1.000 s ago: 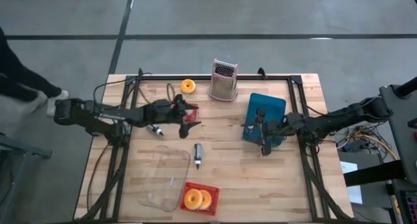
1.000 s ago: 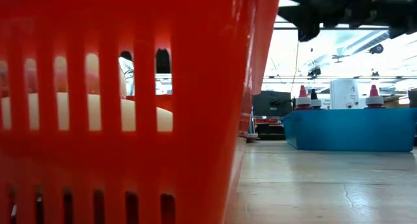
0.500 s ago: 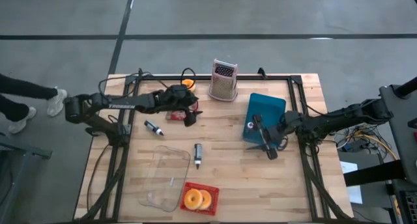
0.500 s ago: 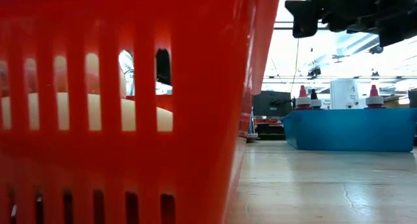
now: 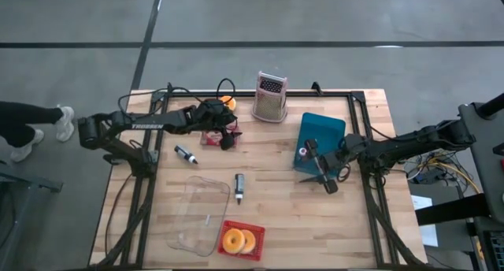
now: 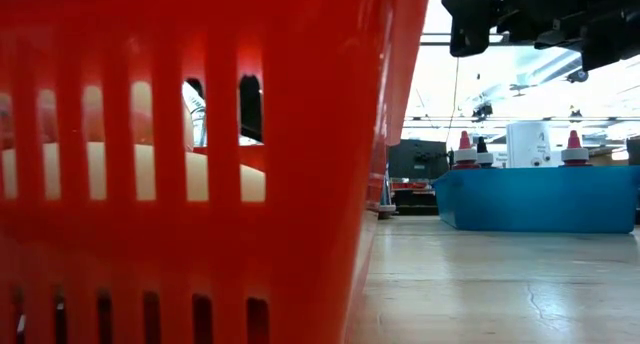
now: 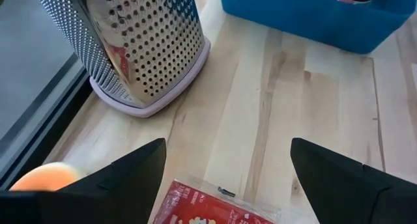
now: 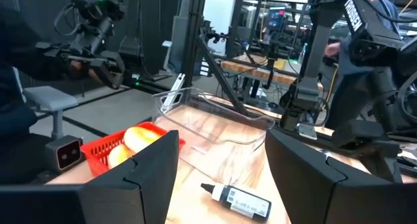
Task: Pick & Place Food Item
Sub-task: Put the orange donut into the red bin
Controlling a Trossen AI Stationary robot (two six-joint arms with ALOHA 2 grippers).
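Nearest the front edge of the wooden surface [image 5: 276, 224] sits a red basket [image 5: 240, 241] holding two doughnuts [image 5: 233, 241]; in the low view its slotted wall [image 6: 200, 164] fills most of the picture. Just beside it, to the left, lies a clear plastic tray [image 5: 201, 214], and a small dark bottle [image 5: 239, 186] lies a little farther in, near the middle.

The right tool [image 5: 321, 170] hangs above the surface at the near edge of the blue bin [image 5: 321, 141], its fingers partly open and holding nothing. From its wrist camera the bottle [image 8: 238, 198], the tray [image 8: 215, 126] and the basket [image 8: 124, 146] show ahead of it.

Another small dark bottle lies on the left half of the surface. Farther in, the left tool [image 5: 227, 134] is poised over a red snack packet [image 5: 213, 136], fingers fully spread, gripping nothing; its wrist view shows the packet [image 7: 208, 210] lying flat between the fingers.

At the far edge stand a metal grater [image 5: 270, 97] and, left of it, another doughnut [image 5: 227, 102], partly hidden by the left arm. A person's shoe [image 5: 64, 121] shows on the floor off to the left.
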